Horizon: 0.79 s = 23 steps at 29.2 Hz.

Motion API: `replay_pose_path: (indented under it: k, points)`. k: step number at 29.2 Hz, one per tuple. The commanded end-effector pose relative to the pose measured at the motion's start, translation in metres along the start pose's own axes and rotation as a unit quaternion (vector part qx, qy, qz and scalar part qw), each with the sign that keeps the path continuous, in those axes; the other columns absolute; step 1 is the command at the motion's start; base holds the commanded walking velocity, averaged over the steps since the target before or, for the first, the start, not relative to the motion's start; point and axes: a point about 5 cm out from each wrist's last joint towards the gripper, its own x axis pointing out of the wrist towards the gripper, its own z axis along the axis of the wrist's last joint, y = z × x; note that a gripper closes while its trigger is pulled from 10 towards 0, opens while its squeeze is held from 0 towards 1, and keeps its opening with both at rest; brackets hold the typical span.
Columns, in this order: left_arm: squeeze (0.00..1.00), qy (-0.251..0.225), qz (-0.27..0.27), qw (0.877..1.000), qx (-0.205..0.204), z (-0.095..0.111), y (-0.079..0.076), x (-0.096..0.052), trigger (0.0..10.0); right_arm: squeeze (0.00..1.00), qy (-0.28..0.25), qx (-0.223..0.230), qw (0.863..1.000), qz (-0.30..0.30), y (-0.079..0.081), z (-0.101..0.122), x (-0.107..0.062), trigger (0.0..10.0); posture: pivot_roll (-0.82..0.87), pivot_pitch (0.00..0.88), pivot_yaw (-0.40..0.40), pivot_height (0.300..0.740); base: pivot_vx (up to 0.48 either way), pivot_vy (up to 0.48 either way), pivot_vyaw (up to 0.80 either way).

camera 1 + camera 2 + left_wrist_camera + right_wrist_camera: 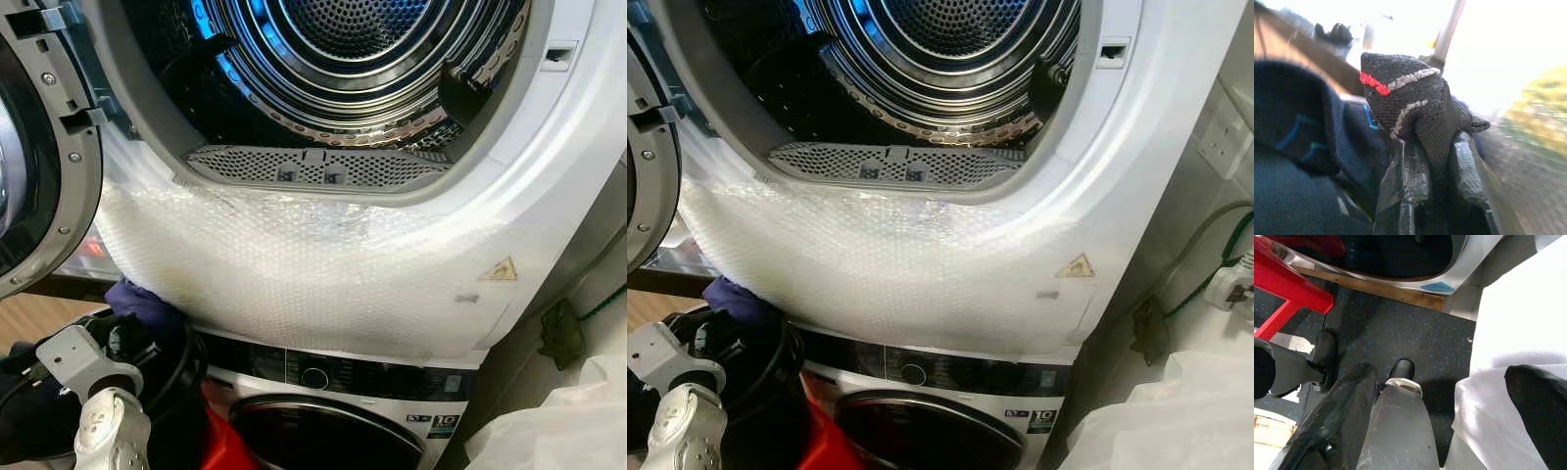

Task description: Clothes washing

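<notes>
The robot faces two stacked laundry machines. The upper white front-loading machine (pixel 411 284) has its round door (pixel 39 166) swung open to the left, showing one perforated steel drum (pixel 362 59) and a grey mesh lint filter (pixel 318 166) at the near lip. A sheet of bubble wrap (pixel 294 264) covers the front panel below the opening. The lower white machine with a dark control strip (pixel 333 377) sits beneath.

At the near left, the left gripper (pixel 1432 161) has its two black fingers pressed together on one dark knitted garment with red and grey stitching (pixel 1410 103), pinching a bunched fold. It looks like a sock or small knit, though that cannot be confirmed. It should be light, soft and limp, likely to sag and snag on the door rim, so a grip on a thick fold suits it. More dark blue fabric (pixel 1298 147) lies just beside it, over a black round basket (pixel 171 377).

The right gripper (pixel 1444 416) hangs low with fingers spread wide and nothing between them, above dark speckled floor (pixel 1400 328), near a white cloth (pixel 1518 323) and one red plastic stool (pixel 1288 279).
</notes>
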Motion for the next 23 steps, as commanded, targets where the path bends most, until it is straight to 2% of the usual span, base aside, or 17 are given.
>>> replay_pose_path:
  k: [1, 3, 4, 5, 6, 10, 11, 12, 15, 16, 17, 19, 20, 23]
  points:
    - [0.0, -0.032, -0.015, 0.999, 0.024, 0.011, -0.002, -0.003, 0.0, 0.0, 0.005, 0.003, 1.0, 0.007, 0.004, -0.004, 0.0, 10.0, 0.13, 0.0, 0.089, 0.74, 0.0, 0.0, 0.0]
    - [0.0, -0.036, -0.033, 0.998, 0.034, 0.011, -0.005, -0.006, 0.0, 0.0, 0.005, 0.003, 1.0, 0.007, 0.003, -0.004, 0.0, 10.0, 0.13, 0.0, 0.089, 0.74, 0.0, 0.0, 0.0]
    - [0.0, -0.04, -0.105, 0.991, 0.069, 0.01, -0.02, -0.014, 0.0, 0.0, 0.006, 0.003, 1.0, 0.008, 0.003, -0.005, 0.0, 10.0, 0.14, 0.0, 0.088, 0.74, 0.0, 0.0, 0.0]
    - [0.0, -0.044, -0.154, 0.983, 0.094, 0.01, -0.03, -0.02, 0.0, 0.0, 0.006, 0.003, 1.0, 0.008, 0.003, -0.005, 0.0, 10.0, 0.14, 0.0, 0.088, 0.74, 0.0, 0.0, 0.0]
    - [0.0, -0.045, -0.24, 0.962, 0.124, 0.007, -0.046, -0.032, 0.0, 0.0, 0.007, 0.003, 1.0, 0.009, 0.003, -0.006, 0.0, 10.0, 0.15, 0.0, 0.087, 0.74, 0.0, 0.0, 0.0]
    - [0.0, -0.015, -0.316, 0.941, 0.122, 0.001, -0.06, -0.045, 0.0, 0.0, 0.007, 0.002, 1.0, 0.01, 0.004, -0.006, 0.0, 10.0, 0.15, 0.0, 0.088, 0.74, 0.0, 0.0, 0.0]
    - [0.0, -0.003, -0.365, 0.922, 0.127, -0.001, -0.068, -0.051, 0.0, 0.0, 0.007, 0.003, 1.0, 0.011, 0.004, -0.006, 0.0, 10.0, 0.15, 0.0, 0.091, 0.74, 0.0, 0.0, 0.0]
    - [0.0, 0.003, -0.382, 0.915, 0.131, -0.002, -0.071, -0.053, 0.0, 0.0, 0.006, 0.004, 1.0, 0.012, 0.005, -0.005, 0.0, 10.0, 0.15, 0.0, 0.091, 0.74, 0.0, 0.0, 0.0]
    - [0.0, 0.029, -0.46, 0.875, 0.147, -0.005, -0.082, -0.061, 0.0, 0.0, 0.005, 0.007, 1.0, 0.013, 0.006, -0.005, 0.0, 10.0, 0.15, 0.0, 0.098, 0.74, 0.0, 0.0, 0.0]
    - [0.0, 0.029, -0.46, 0.875, 0.147, -0.005, -0.082, -0.061, 0.0, 0.0, 0.005, 0.007, 1.0, 0.013, 0.006, -0.005, 0.0, 10.0, 0.15, 0.0, 0.098, 0.74, 0.0, 0.0, 0.0]
    - [0.0, 0.048, -0.498, 0.853, 0.152, -0.006, -0.088, -0.064, 0.0, 0.0, 0.005, 0.008, 1.0, 0.013, 0.006, -0.005, 0.0, 10.0, 0.15, 0.0, 0.099, 0.74, 0.0, 0.0, 0.0]
    - [0.0, 0.06, -0.538, 0.824, 0.165, -0.008, -0.095, -0.069, 0.0, 0.0, 0.005, 0.009, 1.0, 0.014, 0.006, -0.004, 0.0, 10.0, 0.15, 0.0, 0.1, 0.74, 0.0, 0.0, 0.0]
    - [0.0, 0.07, -0.578, 0.793, 0.181, -0.009, -0.1, -0.075, 0.0, 0.0, 0.004, 0.011, 1.0, 0.015, 0.007, -0.004, 0.0, 10.0, 0.14, 0.0, 0.105, 0.74, 0.0, 0.0, 0.0]
    - [0.0, 0.08, -0.611, 0.765, 0.188, -0.008, -0.106, -0.08, 0.0, 0.0, 0.004, 0.015, 1.0, 0.015, 0.007, -0.003, 0.0, 10.0, 0.14, 0.0, 0.104, 0.74, 0.0, 0.0, 0.0]
